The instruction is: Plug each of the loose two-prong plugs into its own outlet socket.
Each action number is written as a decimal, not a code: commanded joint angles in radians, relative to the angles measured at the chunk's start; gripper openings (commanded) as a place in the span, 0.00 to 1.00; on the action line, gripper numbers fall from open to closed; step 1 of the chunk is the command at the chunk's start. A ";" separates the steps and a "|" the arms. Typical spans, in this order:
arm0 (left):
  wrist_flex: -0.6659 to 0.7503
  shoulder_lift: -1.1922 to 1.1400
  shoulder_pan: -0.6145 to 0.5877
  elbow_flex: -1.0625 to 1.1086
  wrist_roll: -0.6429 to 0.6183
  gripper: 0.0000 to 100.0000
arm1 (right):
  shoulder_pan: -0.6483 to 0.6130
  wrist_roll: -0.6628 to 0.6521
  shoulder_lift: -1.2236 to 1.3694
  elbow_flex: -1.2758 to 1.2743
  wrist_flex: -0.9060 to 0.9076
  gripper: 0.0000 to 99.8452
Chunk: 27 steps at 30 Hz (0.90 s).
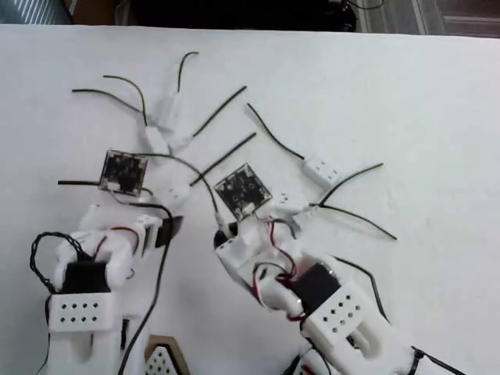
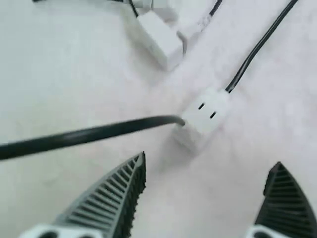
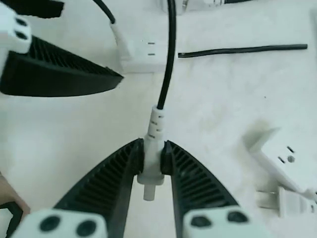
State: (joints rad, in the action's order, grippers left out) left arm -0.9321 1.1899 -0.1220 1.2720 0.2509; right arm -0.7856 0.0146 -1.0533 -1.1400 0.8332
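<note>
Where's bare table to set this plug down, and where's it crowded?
Bare: the table's right side, past the rightmost outlet, and its far strip beyond the cords. Crowded: the middle, ahead of the left tool and right tool.

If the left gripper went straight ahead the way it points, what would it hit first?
Probably the white outlet socket lying just ahead of the open left gripper; depth is hard to judge.

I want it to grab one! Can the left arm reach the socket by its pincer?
Probably yes: the left pincer is open, the socket lies just ahead of it, with only a black cable alongside.
</note>
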 commanded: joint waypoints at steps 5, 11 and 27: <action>0.020 0.022 0.101 -0.084 -0.018 0.37 | -0.093 0.005 -0.147 -0.066 -0.061 0.02; 0.025 0.022 0.154 -0.133 -0.063 0.37 | -0.097 0.005 -0.163 -0.095 -0.084 0.02; -0.203 0.312 0.337 -0.152 -0.066 0.32 | -0.093 0.005 -0.165 -0.109 -0.084 0.02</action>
State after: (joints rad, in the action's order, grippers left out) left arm -1.1285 1.4737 0.1987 1.1554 0.1910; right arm -0.8807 0.0146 -1.1976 -1.2597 0.7672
